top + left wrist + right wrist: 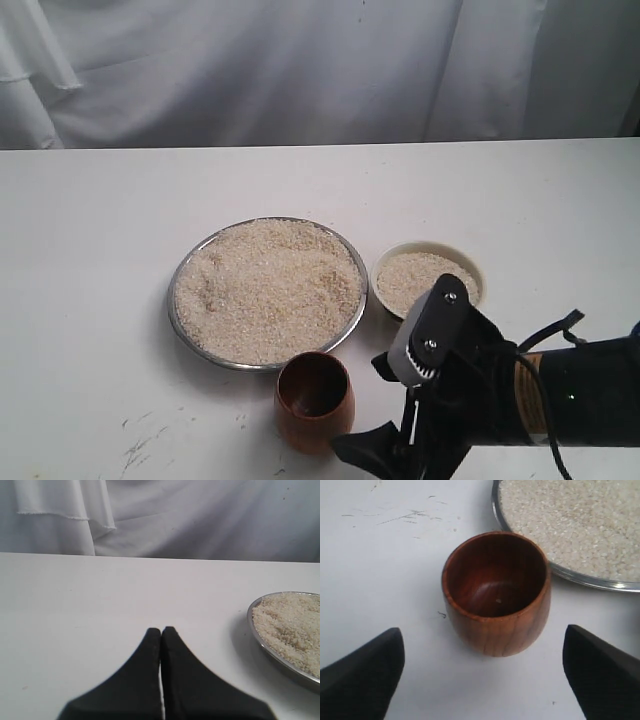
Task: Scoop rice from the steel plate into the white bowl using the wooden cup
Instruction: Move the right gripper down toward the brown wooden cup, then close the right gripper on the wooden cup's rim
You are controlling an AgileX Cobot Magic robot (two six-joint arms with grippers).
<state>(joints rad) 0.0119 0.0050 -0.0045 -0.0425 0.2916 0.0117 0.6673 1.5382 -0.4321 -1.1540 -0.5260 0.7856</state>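
Silver and shallow, the steel plate [172, 310] heaped with rice [268, 288] sits mid-table in the exterior view. The white bowl [430, 246] just to its right holds some rice too, and the wooden cup [314, 403] stands upright at the plate's near edge, with the right gripper [360, 405] just right of it. Left wrist view: the left gripper [161, 630] is pressed closed over bare table [75, 605], the plate to its right. Right wrist view: wide-spread fingers [365, 675] flank the cup without touching it.

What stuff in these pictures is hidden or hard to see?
Exterior view: the right arm covers the near rim of the white bowl; the right pincer runs off the bottom edge.
Left wrist view: the picture's edge cuts off the steel plate.
Right wrist view: the speck inside the wooden cup is too small to name.
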